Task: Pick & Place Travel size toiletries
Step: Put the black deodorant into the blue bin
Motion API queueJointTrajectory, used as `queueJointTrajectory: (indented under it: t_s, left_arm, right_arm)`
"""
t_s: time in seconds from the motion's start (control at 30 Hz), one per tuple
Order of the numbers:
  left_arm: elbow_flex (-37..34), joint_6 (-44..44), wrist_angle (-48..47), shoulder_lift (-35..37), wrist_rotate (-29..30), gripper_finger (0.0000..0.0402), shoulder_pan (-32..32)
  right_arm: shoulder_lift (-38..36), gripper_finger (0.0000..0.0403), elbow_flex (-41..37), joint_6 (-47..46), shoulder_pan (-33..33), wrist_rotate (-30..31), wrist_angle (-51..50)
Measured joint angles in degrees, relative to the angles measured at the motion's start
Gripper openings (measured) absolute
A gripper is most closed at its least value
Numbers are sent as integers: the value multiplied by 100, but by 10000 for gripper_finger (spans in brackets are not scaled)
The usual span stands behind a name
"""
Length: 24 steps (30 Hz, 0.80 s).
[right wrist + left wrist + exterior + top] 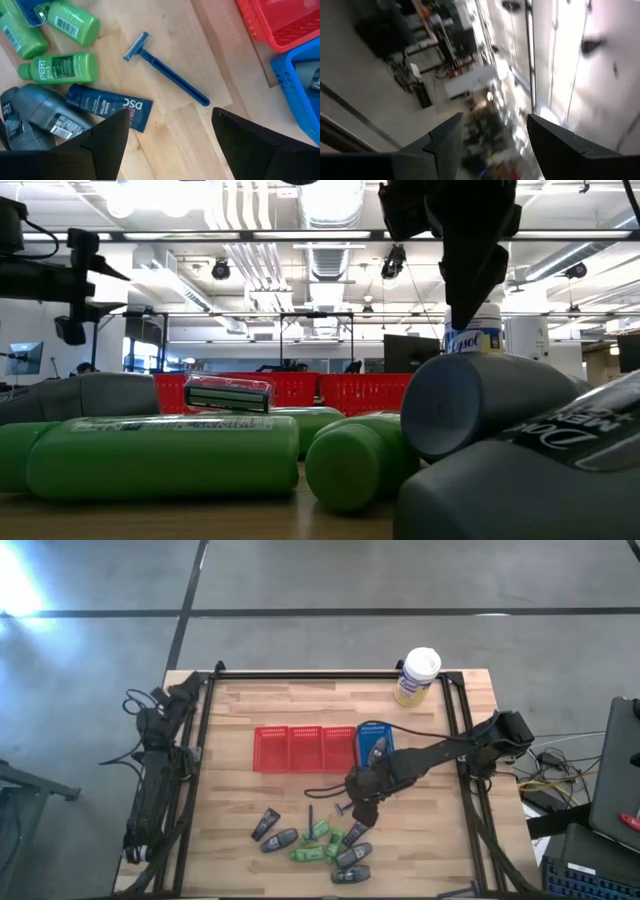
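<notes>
The toiletries lie in a heap [315, 840] on the wood near the table's front edge: green bottles [60, 67], grey oval bottles [35, 112], a dark blue tube [110, 107] and a blue razor [165, 70]. A second razor's head [228, 395] rests on a green bottle. One dark item [378, 748] lies in the blue basket [374, 730]. My right gripper [362, 812] hangs open above the bare wood beside the tube and the razor and is empty [170, 150]. My left gripper [495, 125] is open and empty, its arm [155, 775] folded at the table's left edge.
Three red mesh baskets stand in a row mid-table with the blue one against their right end. A yellow canister with a white lid [417, 677] stands at the far right corner. A black frame [205, 740] runs along the table's sides.
</notes>
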<state>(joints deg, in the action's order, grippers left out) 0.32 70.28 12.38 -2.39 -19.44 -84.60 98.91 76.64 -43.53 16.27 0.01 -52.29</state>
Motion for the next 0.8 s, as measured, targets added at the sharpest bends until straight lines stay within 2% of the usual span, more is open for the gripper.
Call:
queueJointTrajectory:
  t_s: [0.07,0.17,0.3,0.37,0.5,0.67,0.8]
  left_arm:
    - [0,-705,-62,-4,-522,222,0]
    - [0,-1204,-355,-4,-1013,222,0]
    - [0,-1713,-794,-7,-1122,222,2]
    - [0,-1912,-824,-24,-1133,222,0]
    - [0,-2098,-843,-48,-1178,222,0]
    - [0,-2176,-874,-48,-1201,222,0]
    - [0,-2251,-881,-48,-1218,222,0]
  right_arm:
    - [0,281,-2,182,31,-64,3]
    - [1,290,-11,982,134,-470,14]
    - [38,302,-120,2449,339,-651,16]
    - [80,307,-176,2870,367,-651,232]
    - [264,316,-186,2719,354,-658,537]
    - [649,322,-188,2665,367,-1203,621]
    - [831,318,-120,2164,404,-1457,613]
